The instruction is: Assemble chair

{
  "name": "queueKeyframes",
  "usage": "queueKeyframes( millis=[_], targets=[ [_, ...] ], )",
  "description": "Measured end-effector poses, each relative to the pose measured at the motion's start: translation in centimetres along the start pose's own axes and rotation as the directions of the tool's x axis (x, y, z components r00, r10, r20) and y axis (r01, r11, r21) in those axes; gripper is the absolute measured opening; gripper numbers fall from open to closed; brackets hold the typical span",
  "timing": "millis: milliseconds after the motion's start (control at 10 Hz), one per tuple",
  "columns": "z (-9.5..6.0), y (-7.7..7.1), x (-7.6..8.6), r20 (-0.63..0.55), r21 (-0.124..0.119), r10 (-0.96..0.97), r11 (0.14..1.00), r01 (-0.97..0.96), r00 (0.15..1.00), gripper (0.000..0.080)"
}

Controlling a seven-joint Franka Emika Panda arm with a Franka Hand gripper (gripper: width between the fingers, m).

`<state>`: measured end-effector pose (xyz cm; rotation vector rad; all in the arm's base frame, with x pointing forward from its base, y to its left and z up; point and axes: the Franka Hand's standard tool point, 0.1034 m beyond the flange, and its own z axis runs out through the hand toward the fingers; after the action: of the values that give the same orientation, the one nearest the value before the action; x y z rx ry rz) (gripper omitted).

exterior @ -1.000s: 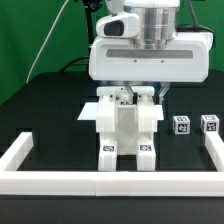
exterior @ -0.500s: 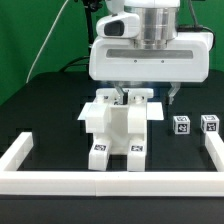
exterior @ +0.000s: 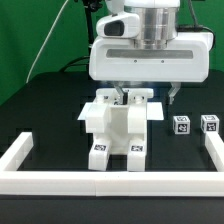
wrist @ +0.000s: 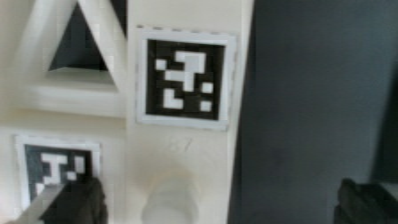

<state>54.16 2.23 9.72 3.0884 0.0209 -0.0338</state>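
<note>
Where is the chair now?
In the exterior view the chair stands centre, just below the gripper; two small tagged blocks lie toward the exterior view's right.

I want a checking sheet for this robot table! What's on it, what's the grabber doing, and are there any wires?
Surface: black table, with a low white border rail along the near edge and both sides.
Job's things: chair, white parts partly joined, standing mid-table, square tags low on its front.
Clutter: two small tagged blocks at the exterior view's right, apart from the chair.
Grippers: gripper open, just above the chair, gripping nothing.
Cables: black cable hanging behind the table.
Surroundings: green backdrop.
</note>
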Motion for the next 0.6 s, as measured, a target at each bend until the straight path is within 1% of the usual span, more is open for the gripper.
queueKeyframes(
  millis=[500, 600],
  targets=[
    [-0.2, -0.1, 0.0, 0.002, 0.001, 0.004, 1.0, -0.004, 1.0, 0.0649],
    [-1.4, -0.6, -0.4, 0.037, 0.009, 0.03, 1.0, -0.03, 0.999, 0.0649]
  ],
)
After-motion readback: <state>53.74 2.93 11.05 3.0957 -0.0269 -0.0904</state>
